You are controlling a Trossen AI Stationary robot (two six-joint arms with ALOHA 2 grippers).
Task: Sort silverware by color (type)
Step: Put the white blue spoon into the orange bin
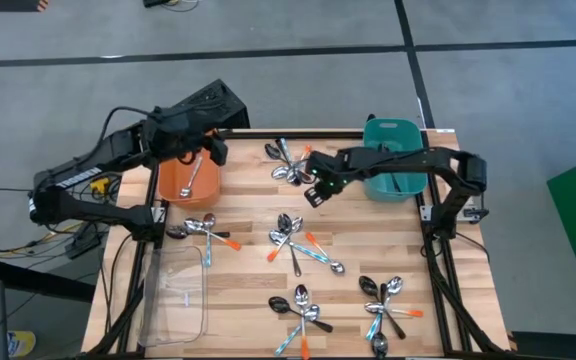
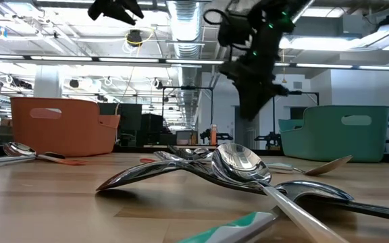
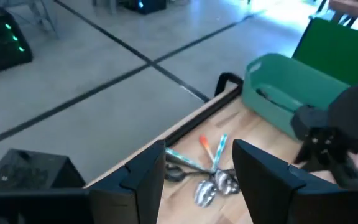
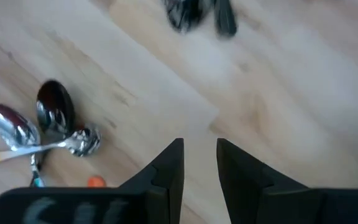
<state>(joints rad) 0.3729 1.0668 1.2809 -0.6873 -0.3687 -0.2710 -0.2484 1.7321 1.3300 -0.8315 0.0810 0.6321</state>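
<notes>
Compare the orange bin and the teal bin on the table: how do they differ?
The orange bin sits at the table's left rear, under the left gripper; the teal bin sits at the right rear. The orange bin holds a shiny spoon; the teal bin holds a dark one. Both are open-topped.

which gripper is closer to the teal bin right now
Right. The right gripper hovers over the table just beside the teal bin, while the left gripper is over by the orange bin, across the table.

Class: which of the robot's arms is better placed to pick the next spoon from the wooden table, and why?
Probably the right. The right gripper hangs empty over the wooden table beside the far spoon pile; the left gripper is above the orange bin.
</notes>
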